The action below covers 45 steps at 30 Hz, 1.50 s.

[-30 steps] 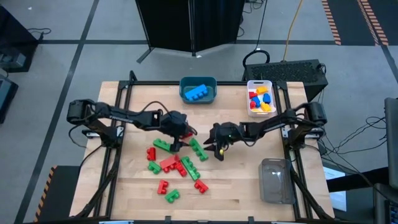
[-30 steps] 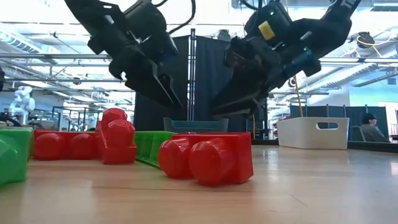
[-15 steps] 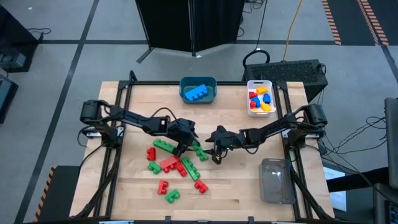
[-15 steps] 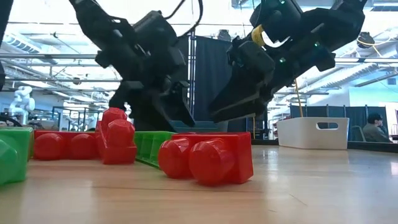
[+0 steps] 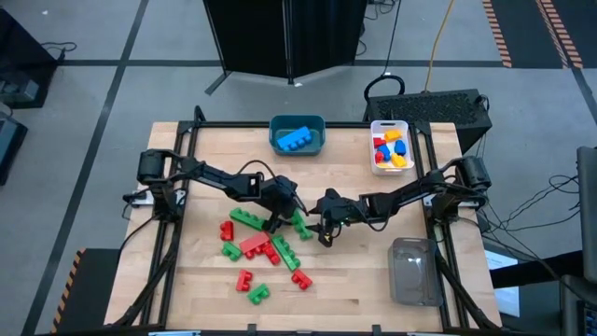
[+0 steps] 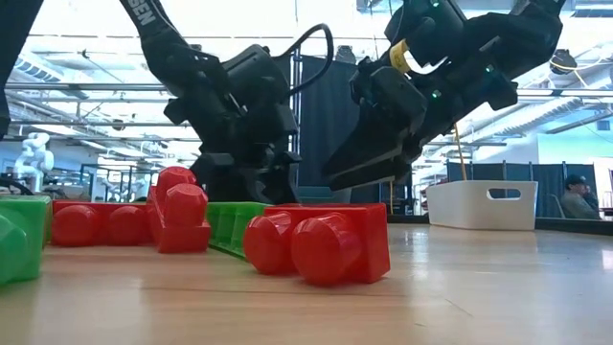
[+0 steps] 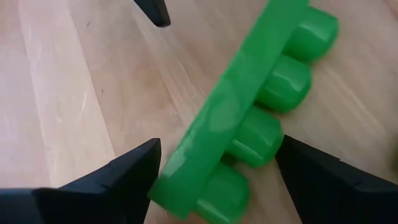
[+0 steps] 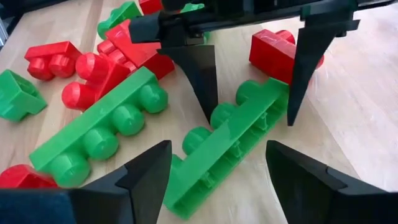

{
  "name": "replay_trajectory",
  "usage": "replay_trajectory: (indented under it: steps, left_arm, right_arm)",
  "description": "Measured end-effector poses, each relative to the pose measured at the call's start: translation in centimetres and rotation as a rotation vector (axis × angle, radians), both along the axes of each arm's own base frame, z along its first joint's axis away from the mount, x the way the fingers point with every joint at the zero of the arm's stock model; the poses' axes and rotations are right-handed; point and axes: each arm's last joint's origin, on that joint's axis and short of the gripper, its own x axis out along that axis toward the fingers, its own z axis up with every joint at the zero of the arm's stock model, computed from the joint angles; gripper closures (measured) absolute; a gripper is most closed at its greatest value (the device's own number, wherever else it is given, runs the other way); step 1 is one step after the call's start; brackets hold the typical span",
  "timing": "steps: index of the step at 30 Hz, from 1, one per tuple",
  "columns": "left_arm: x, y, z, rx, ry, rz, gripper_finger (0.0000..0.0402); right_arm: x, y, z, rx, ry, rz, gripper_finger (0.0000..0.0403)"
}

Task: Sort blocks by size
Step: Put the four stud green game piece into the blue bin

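Note:
A long green four-stud block [image 5: 298, 224] lies on its side on the wood table, at the right edge of a pile of red and green blocks [image 5: 254, 250]. My left gripper [image 7: 217, 149] is open and low over this block's far end [image 8: 264, 102], one finger on each side of it. My right gripper [image 8: 217, 168] is open too and comes level-slanting from the table's right. Its fingers are above the table, just to the right of the block. In the high view my left gripper [image 5: 280, 221] and right gripper [image 5: 324, 231] nearly meet over the block.
A second long green block [image 8: 99, 134] and red blocks [image 8: 118, 62] lie close beside the first. A teal bin [image 5: 297, 137] with a blue block and a white bin [image 5: 390, 149] with several blocks stand at the far edge. A clear bin [image 5: 413, 271] stands near right.
My left gripper has come down and a little toward the table's right, rolling its wrist, until its open fingers straddle the long green block. My right gripper's fingers have spread wider and it has swung slightly toward the block. The blocks have stayed where they were.

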Motion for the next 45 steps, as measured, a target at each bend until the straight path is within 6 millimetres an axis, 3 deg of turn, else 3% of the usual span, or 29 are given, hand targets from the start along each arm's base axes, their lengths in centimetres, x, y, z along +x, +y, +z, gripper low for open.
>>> replay_trajectory:
  steps: [12,20,26,31,37,45]
  left_arm:
    - [-0.2,0.4,0.1,-0.063,0.023,0.089,0.0229]
    - [0.1,1.3,1.0,-0.072,0.039,0.177,0.0246]
    - [-0.4,3.0,3.9,-0.063,-0.006,0.229,0.0248]
    - [-1.2,5.8,7.0,-0.034,-0.097,0.314,0.0248]
    - [-2.2,10.6,9.3,0.006,-0.175,0.436,0.0248]
    - [-3.8,16.9,9.9,0.040,-0.225,0.600,0.0249]
  right_arm:
    - [0.0,-0.2,0.0,-0.008,-0.001,-0.005,0.0156]
    - [0.0,-0.2,0.0,-0.009,0.000,-0.005,0.0156]
    - [-0.2,0.0,-0.3,-0.014,0.039,-0.003,0.0156]
    - [-0.2,0.0,-0.3,-0.016,0.040,0.000,0.0156]
    - [-0.2,0.0,-0.3,-0.020,0.047,0.005,0.0156]
    - [-0.3,0.1,-0.4,-0.026,0.052,0.012,0.0156]
